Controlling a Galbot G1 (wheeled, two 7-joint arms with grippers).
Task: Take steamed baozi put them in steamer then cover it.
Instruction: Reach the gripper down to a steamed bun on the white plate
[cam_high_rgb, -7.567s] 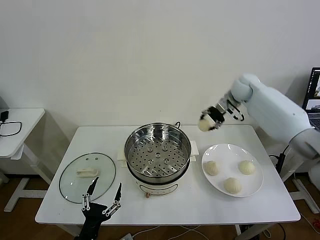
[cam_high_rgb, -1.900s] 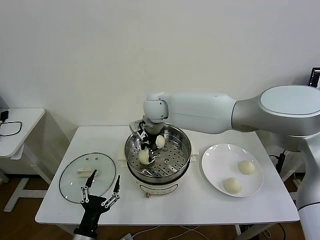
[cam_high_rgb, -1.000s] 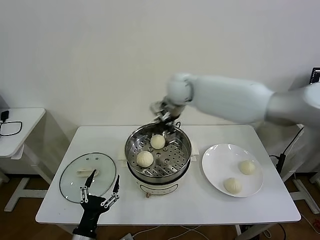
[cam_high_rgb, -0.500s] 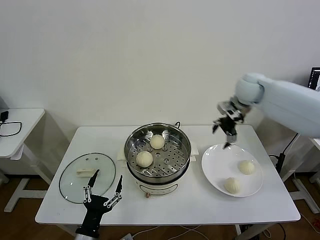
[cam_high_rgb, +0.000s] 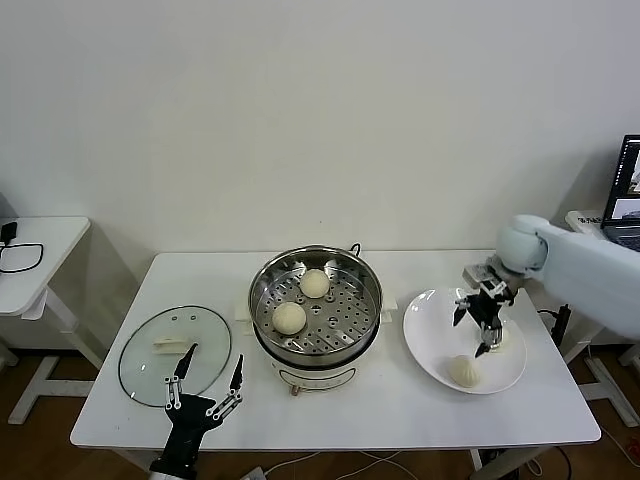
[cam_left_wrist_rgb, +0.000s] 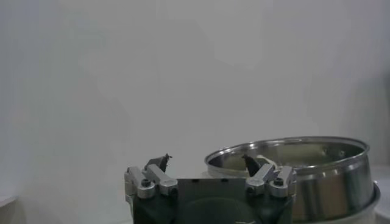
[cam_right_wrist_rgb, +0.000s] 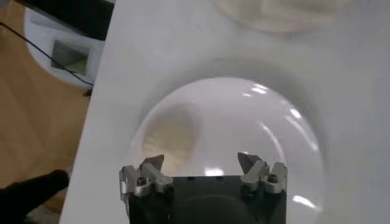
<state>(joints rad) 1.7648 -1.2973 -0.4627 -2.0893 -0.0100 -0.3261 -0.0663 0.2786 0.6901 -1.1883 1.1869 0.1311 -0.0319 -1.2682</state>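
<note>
The steamer (cam_high_rgb: 315, 305) stands mid-table with two baozi on its perforated tray, one at the back (cam_high_rgb: 315, 283) and one at the front left (cam_high_rgb: 289, 317). A white plate (cam_high_rgb: 430, 335) to its right holds two more baozi: one at the front (cam_high_rgb: 466, 371), one (cam_high_rgb: 505, 340) partly hidden behind my right gripper (cam_high_rgb: 473, 330). That gripper is open and empty, just above the plate. In the right wrist view the gripper (cam_right_wrist_rgb: 201, 161) hangs over the plate (cam_right_wrist_rgb: 292, 115) with a baozi (cam_right_wrist_rgb: 170, 137) beside one fingertip. My left gripper (cam_high_rgb: 205, 385) is open, parked at the front left; it also shows in the left wrist view (cam_left_wrist_rgb: 204, 161), facing the steamer (cam_left_wrist_rgb: 292, 167).
A glass lid (cam_high_rgb: 175, 353) with a white handle lies flat on the table left of the steamer, just beyond my left gripper. A small white side table (cam_high_rgb: 30, 250) stands at the far left. A laptop (cam_high_rgb: 628, 190) sits off the table's right edge.
My right gripper left a second baozi in the steamer, swung right and came down open over the plate. The plate now holds two baozi. The left arm stayed put.
</note>
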